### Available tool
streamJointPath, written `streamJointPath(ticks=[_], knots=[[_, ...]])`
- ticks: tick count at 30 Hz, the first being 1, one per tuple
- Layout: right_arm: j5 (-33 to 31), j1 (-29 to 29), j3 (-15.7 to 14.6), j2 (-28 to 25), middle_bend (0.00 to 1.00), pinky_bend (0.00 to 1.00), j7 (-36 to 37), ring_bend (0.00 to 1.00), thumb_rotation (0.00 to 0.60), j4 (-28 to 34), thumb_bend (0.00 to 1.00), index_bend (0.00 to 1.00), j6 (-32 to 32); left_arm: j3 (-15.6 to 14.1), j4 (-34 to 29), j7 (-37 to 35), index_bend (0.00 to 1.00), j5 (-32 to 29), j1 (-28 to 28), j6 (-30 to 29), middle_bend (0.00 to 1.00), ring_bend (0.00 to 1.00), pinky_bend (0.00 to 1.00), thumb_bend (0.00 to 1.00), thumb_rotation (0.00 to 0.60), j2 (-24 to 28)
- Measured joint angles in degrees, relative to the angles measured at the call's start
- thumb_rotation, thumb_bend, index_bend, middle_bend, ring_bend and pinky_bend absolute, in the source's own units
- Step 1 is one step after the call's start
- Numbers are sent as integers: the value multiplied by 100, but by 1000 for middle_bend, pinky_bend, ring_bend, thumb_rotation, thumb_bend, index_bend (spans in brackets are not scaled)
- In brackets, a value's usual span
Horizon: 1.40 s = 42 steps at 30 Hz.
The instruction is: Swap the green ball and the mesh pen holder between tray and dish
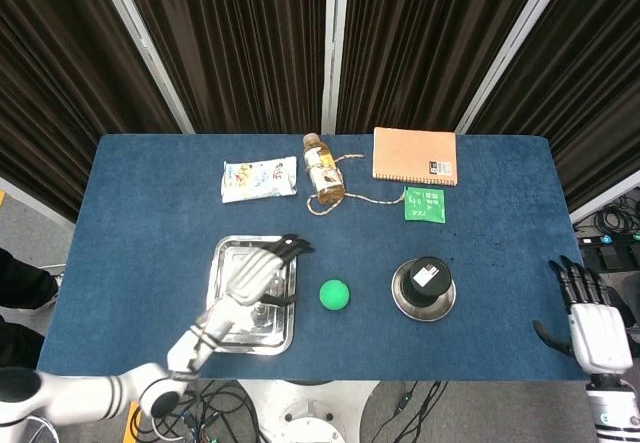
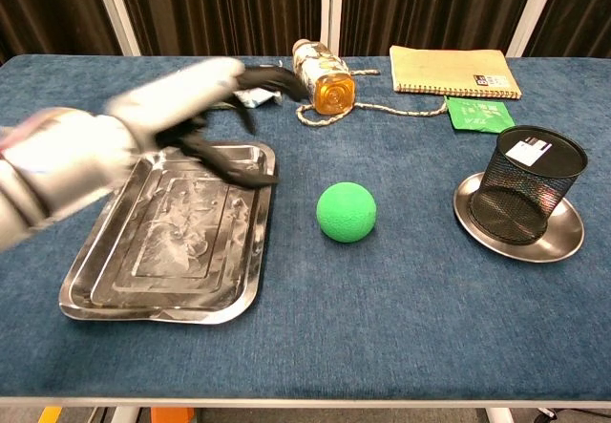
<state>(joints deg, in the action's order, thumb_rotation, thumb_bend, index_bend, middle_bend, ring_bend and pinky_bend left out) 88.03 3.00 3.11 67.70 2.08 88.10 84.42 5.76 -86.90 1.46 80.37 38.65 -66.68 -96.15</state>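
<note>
Both hands (image 1: 258,270) (image 1: 590,325) open, empty; green ball (image 2: 347,211) loose on cloth between tray (image 2: 115,289) and mesh pen holder (image 2: 528,183) (likely to roll if nudged).

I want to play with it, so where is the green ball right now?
The green ball sits on the blue table, between the metal tray on its left and the mesh pen holder on its right. Nothing touches it.

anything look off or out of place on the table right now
The green ball sits loose on the cloth between the tray and the dish, in neither. The bottle lies on its side by a loose cord. Nothing looks spilled or damaged.
</note>
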Motion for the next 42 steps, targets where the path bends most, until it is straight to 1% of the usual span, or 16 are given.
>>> streamJointPath(ticks=[1,5,7,10,12,16,21,25,28,29,33,35,36,38,40,42], knots=[[27,70,0,-41,0,0,-66,0,600,96,171,0,-97,-72,-274,269,184,-49,-197,-229,146,97,319,162,600,227],[76,460,55,-215,0,0,-361,0,600,525,170,0,-635,-328,-951,1168,175,-226,-842,-951,138,84,288,162,600,940],[29,690,109,-313,0,0,-527,0,600,759,169,0,-1001,-472,-1275,1523,169,-357,-1183,-1262,125,73,261,162,600,1322],[-123,1074,213,-468,0,0,-730,0,600,1117,161,0,-1614,-657,-1545,1649,159,-526,-1568,-1483,104,62,241,161,600,1725],[-293,1371,305,-562,0,0,-906,0,600,1355,158,0,-2041,-725,-1581,1589,158,-560,-1688,-1528,99,60,235,161,600,1821],[-783,1892,457,-614,0,0,-1375,0,600,1636,157,0,-2650,-789,-1521,1382,157,-549,-1914,-1575,99,60,218,161,600,1903],[-1339,2347,507,-369,0,0,-1856,0,600,1669,158,0,-3217,-837,-1392,1306,157,-447,-2088,-1622,99,61,214,161,600,1933],[-1617,2558,465,-138,6,0,-2105,0,600,1617,157,0,-3401,-862,-1327,1191,157,-348,-2249,-1682,99,61,212,161,600,1934],[-1760,2633,431,-53,38,4,-2246,0,600,1605,165,0,-3416,-864,-1272,1101,157,-296,-2319,-1676,99,60,212,161,600,1939],[-1806,2652,425,-36,52,14,-2281,0,600,1604,170,0,-3414,-863,-1258,1076,157,-284,-2332,-1660,99,60,212,162,600,1942],[-2053,2769,422,62,105,111,-2391,6,600,1599,189,0,-3409,-857,-1214,988,157,-212,-2394,-1599,99,61,212,161,600,1966],[-2131,2842,426,126,157,197,-2428,57,600,1570,210,14,-3412,-842,-1197,959,157,-192,-2429,-1596,99,61,212,161,600,1968],[-2170,2886,428,168,180,234,-2444,92,600,1544,221,36,-3416,-835,-1193,947,157,-185,-2445,-1591,99,60,212,162,600,1971],[-2205,2932,417,220,223,305,-2481,162,600,1513,245,126,-3410,-811,-1183,930,157,-161,-2478,-1587,99,60,212,161,600,1982],[-2221,2954,406,247,258,345,-2512,207,600,1502,260,192,-3363,-788,-1178,904,157,-141,-2501,-1580,99,61,212,161,600,1994],[-2245,2974,399,258,288,378,-2533,239,600,1507,271,232,-3299,-766,-1177,886,157,-131,-2520,-1565,99,60,212,162,600,2005]])
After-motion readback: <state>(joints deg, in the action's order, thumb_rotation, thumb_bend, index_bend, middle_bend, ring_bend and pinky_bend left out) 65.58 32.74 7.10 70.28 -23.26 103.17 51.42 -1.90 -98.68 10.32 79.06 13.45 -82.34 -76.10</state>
